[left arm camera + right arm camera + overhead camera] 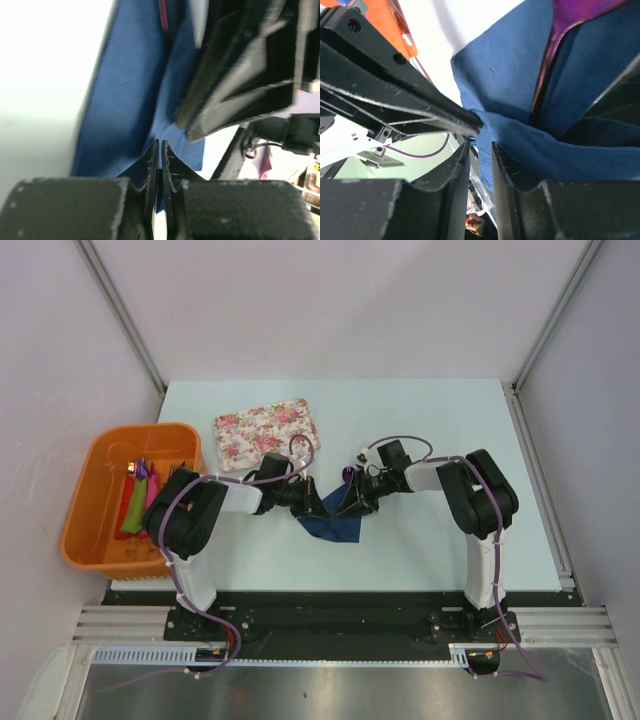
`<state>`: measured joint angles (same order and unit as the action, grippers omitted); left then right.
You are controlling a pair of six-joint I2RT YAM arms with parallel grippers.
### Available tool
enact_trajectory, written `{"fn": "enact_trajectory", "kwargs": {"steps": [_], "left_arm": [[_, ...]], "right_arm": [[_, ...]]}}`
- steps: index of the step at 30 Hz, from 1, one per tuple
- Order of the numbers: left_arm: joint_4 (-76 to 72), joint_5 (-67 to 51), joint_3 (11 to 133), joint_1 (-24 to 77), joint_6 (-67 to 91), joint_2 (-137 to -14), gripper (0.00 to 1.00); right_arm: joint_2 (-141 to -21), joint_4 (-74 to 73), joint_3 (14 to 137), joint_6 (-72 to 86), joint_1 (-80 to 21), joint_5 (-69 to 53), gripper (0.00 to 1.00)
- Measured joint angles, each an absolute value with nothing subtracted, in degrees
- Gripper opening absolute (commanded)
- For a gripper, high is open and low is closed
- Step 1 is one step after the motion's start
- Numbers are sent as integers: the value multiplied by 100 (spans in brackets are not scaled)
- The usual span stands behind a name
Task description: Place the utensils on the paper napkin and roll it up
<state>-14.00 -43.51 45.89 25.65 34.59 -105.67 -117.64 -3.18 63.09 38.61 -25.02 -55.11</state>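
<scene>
The left fingers, with the right (480,150) still part open, pinch the paper napkin (335,525) edges, folding it over the purple-handled utensil (560,30) for rolling.

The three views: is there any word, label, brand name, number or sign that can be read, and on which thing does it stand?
None can be read.
The orange bin has dark marks on its floor, too small to read.
The floral tray bears only a flower pattern.

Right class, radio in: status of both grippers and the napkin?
Left gripper shut on paper napkin. Right gripper still part open. Purple utensil inside fold. Nothing blocking.
</scene>
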Motion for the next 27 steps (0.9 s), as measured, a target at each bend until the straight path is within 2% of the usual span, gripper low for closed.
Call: {"fn": "enact_trajectory", "kwargs": {"steps": [6,13,16,27], "left_arm": [[-930,-4045,4722,2565,3186,-10637,6],[-797,-4016,4790,2571,3098,-10652,5],[-753,-4005,4814,2571,3094,-10652,5],[-740,-3999,4821,2576,3087,-10652,5]], "right_arm": [[-11360,-943,6418,3459,-2491,-4952,30],[-10831,-1638,7177,2692,-2600,-3837,6],[-10836,-1874,7308,2467,-2729,-3509,0],[-11238,-2517,7465,2086,-3089,-2729,0]]}}
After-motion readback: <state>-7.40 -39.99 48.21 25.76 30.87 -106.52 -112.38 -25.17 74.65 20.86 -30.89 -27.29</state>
